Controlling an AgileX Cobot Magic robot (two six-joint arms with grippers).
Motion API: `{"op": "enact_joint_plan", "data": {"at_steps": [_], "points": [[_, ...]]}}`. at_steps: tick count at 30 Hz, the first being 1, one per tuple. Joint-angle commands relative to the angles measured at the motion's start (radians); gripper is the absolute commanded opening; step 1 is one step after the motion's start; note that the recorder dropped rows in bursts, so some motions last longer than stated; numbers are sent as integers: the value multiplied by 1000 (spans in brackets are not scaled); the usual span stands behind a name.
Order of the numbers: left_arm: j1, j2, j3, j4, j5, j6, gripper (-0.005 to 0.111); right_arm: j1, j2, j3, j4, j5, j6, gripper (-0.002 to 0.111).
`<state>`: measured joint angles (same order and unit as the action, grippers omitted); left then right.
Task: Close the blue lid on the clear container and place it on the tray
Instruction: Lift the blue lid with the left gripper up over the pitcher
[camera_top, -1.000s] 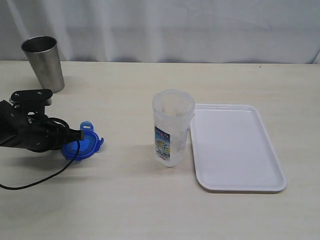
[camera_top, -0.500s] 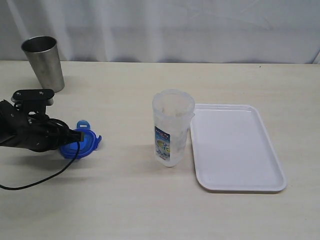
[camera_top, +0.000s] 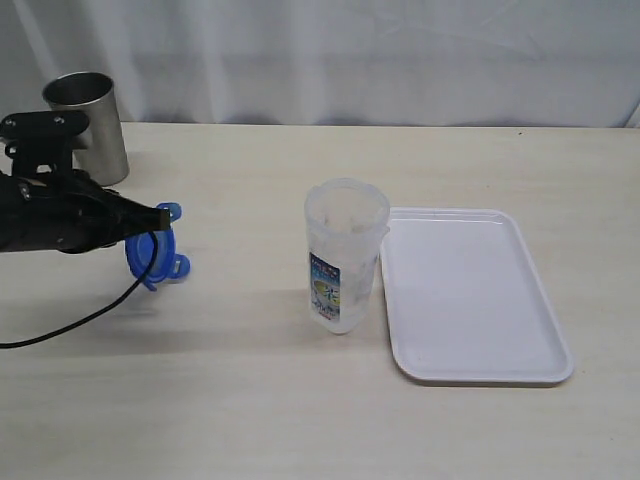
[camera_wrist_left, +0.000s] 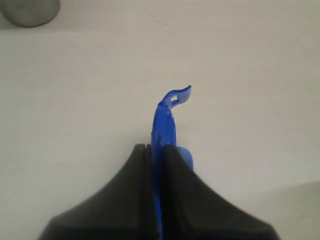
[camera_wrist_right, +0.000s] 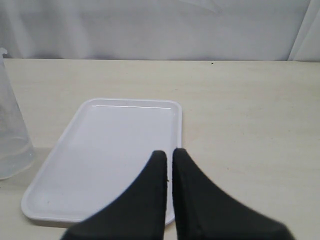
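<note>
- Carrying step: the blue lid (camera_top: 150, 255) hangs edge-on, pinched at its rim by the left gripper (camera_top: 160, 215), well apart from the clear container (camera_top: 345, 255).
- Container upright, mouth open, just beside the tray (camera_top: 480, 300), not on it.
- Right gripper (camera_wrist_right: 169, 152) closed, empty, facing the tray.
- Next, likely: turn lid flat, centre over mouth.
</note>
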<state>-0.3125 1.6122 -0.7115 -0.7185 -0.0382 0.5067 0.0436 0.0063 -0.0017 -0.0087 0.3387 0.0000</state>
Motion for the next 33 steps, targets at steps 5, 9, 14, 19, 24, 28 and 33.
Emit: {"op": "enact_joint_plan", "data": {"at_steps": [5, 9, 14, 19, 24, 28, 33], "points": [[-95, -84, -60, 8, -26, 99, 0, -6, -6, 2, 2, 0, -7, 5], [-126, -89, -98, 60, -64, 106, 0, -6, -6, 2, 2, 0, -7, 5], [-188, -90, -156, 218, -94, 106, 0, -6, -6, 2, 2, 0, -7, 5], [-255, -90, -199, 397, -168, 106, 0, -6, -6, 2, 2, 0, -7, 5], [-313, -90, -235, 567, -198, 106, 0, -6, -6, 2, 2, 0, -7, 5], [-366, -90, -237, 700, -235, 106, 0, -6, -6, 2, 2, 0, -7, 5], [-386, -74, -237, 868, -358, 106, 0, -6, -6, 2, 2, 0, -7, 5]]}}
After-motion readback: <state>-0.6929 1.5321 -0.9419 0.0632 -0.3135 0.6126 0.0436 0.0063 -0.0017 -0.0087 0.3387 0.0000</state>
